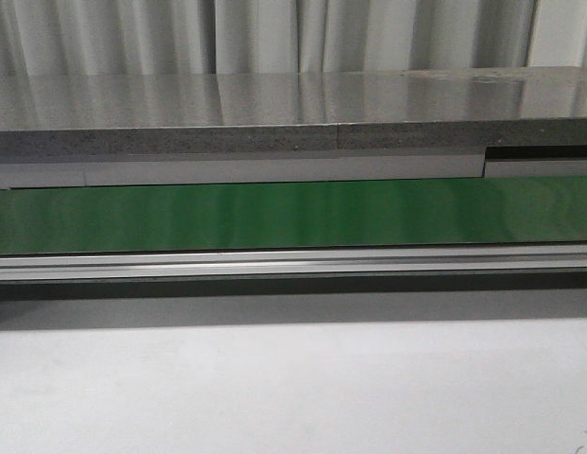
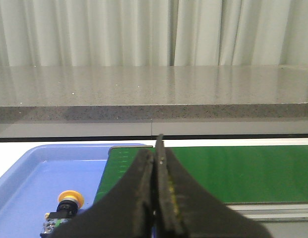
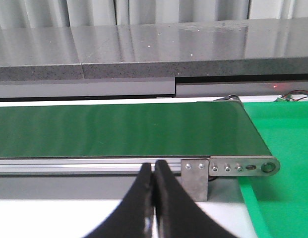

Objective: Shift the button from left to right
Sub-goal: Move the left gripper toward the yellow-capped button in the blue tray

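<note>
Button lying in blue tray beside belt, just off left gripper, nearer than right gripper; both pinched closed, empty.

— What colour is the conveyor belt?
— Deep green, plain, with a pale sheen; its rail is silvery aluminium.
— And the counter behind?
— Grey with fine dark speckles along its edge. The curtain beyond it is off-white with soft vertical folds.
— The near table?
— Plain white.
— What about the tray in the left wrist view?
— Light blue. In it, the button has a yellow-orange cap, a black body and a small green mark.
— The left gripper?
— Black, with yellowish flecks on the inner pads. The right gripper is plain black.
— Anything else?
— A brighter green surface beside the belt's end.
</note>
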`<state>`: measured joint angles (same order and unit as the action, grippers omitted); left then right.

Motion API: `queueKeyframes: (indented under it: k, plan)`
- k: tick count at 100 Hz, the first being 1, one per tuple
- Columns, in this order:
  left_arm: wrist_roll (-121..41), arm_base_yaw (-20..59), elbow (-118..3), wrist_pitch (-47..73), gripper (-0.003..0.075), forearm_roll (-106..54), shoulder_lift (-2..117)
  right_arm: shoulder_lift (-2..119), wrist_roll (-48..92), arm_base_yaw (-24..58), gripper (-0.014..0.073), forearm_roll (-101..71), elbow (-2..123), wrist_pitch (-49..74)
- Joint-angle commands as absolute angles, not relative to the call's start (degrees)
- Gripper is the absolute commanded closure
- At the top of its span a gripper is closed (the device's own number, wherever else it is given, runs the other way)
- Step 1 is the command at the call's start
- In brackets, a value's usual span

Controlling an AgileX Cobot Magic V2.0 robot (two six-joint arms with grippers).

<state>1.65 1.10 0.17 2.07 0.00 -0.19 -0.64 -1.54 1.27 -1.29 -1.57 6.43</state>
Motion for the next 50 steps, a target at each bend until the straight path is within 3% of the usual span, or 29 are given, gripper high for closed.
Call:
queueKeyframes:
  k: [1,50]
  plan:
    - [2.32,1.05,2.69,-2.34,0.0741,0.00,-1.93,-1.66,-1.45,1.20,0.0662,-0.88,-0.57,1.90]
    - [2.32,1.05,2.69,-3.23,0.0741,-0.39,-1.93,-1.66,-1.45,1.20,0.0662,-0.88,-0.57,1.90]
